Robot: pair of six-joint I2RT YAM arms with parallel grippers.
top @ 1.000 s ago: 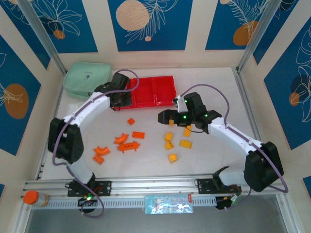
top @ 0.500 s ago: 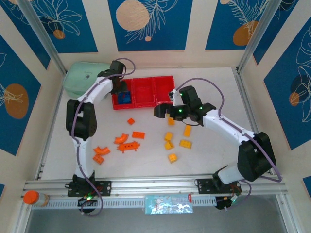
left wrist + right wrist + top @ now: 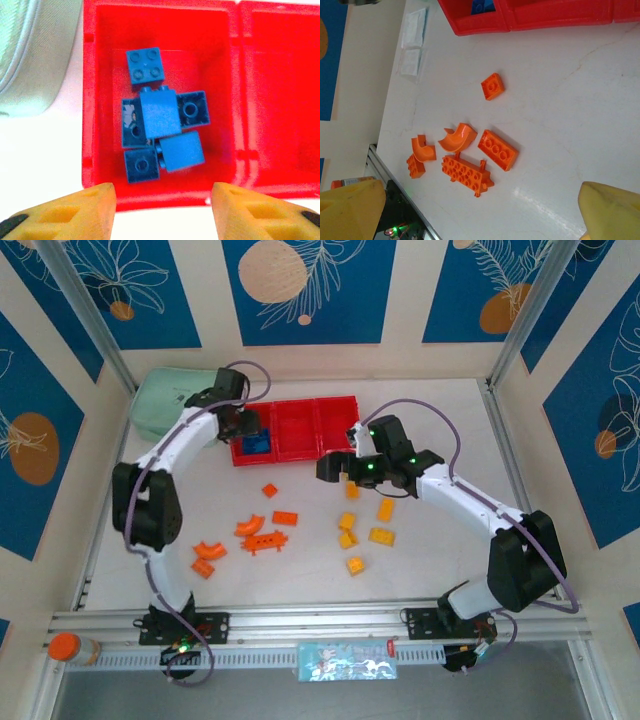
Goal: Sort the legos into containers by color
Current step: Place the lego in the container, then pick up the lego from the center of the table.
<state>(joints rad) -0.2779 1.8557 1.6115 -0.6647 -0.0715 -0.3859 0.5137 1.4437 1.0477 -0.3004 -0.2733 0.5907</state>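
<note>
The containers (image 3: 300, 428) are red bins in a row at the back of the table. Several blue legos (image 3: 162, 125) lie piled in the left bin (image 3: 90, 100). My left gripper (image 3: 162, 202) hovers at that bin's near rim, open, with nothing between its yellow fingers (image 3: 85, 210). From above, the left gripper (image 3: 247, 427) sits at the bin's far-left side. Orange legos (image 3: 467, 172) lie loose on the table, seen from above left of centre (image 3: 265, 539). Yellow legos (image 3: 381, 536) lie scattered further right. My right gripper (image 3: 328, 470) hangs open above the table in front of the bins; (image 3: 480, 215).
A mint green pouch (image 3: 178, 400) lies left of the bins, also in the left wrist view (image 3: 35, 50). Two clear packets (image 3: 412, 62) lie on the table near the left bin. The middle bin (image 3: 280, 100) has a bare floor.
My left gripper has shifted farther back at the left bin, uncovering the blue legos, and its jaws have spread wider. The right gripper shifted slightly left and farther back, still open.
</note>
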